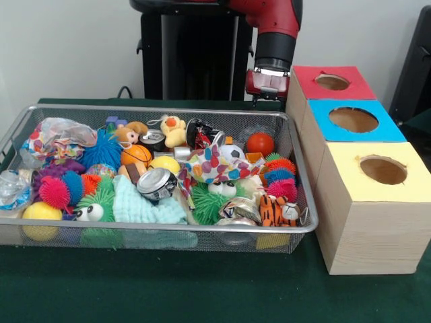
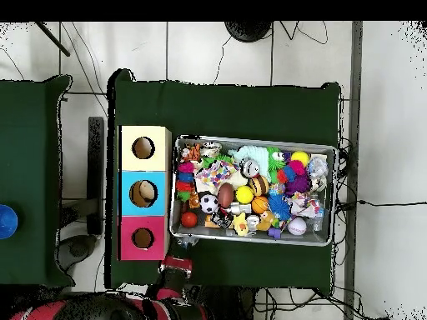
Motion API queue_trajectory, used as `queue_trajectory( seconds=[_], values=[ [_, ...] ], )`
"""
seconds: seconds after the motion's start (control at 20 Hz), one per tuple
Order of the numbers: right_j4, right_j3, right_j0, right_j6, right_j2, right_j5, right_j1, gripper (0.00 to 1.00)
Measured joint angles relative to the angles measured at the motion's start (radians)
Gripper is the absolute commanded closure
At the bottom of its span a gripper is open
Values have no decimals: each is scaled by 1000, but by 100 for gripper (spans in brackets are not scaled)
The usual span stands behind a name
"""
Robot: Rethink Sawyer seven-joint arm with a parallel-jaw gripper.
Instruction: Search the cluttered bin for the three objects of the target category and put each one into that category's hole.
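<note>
The cluttered bin (image 1: 161, 108) is a shallow silver wire-mesh basket on the green table, also in the overhead view (image 2: 250, 140). It is heaped with toys and cans: a crushed can (image 1: 156, 183), a small basketball (image 1: 137, 155), a red ball (image 1: 260, 143), a yellow duck (image 1: 174, 130), a tiger plush (image 1: 276, 210) and a yellow ball (image 1: 41, 214). Beside it stand three wooden boxes with round holes, topped red (image 1: 306, 87), blue (image 1: 323, 131) and yellow (image 1: 350, 185). My gripper (image 1: 267, 82) hangs behind the bin's far corner next to the red box, outside the bin, and shows in the overhead view (image 2: 176, 267).
The black pedestal (image 1: 195, 57) stands behind the bin. In the overhead view a second green table at the left edge holds a blue object (image 2: 5, 222). Something tan shows inside the blue box's hole (image 2: 147, 193). Cables run over the floor around the table.
</note>
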Motion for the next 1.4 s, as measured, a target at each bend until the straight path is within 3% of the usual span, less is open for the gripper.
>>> queue_trajectory(
  seconds=[0.3,0.55,0.8,0.85,1.4],
  values=[
    [8,1,-4,7,1,-72,24,0],
    [1,10,-65,66,39,-172,48,0],
    [-88,10,-184,159,81,-258,73,0],
    [-141,5,-246,203,93,-291,84,0],
    [-427,-52,-504,349,146,-365,157,0]
  ],
)
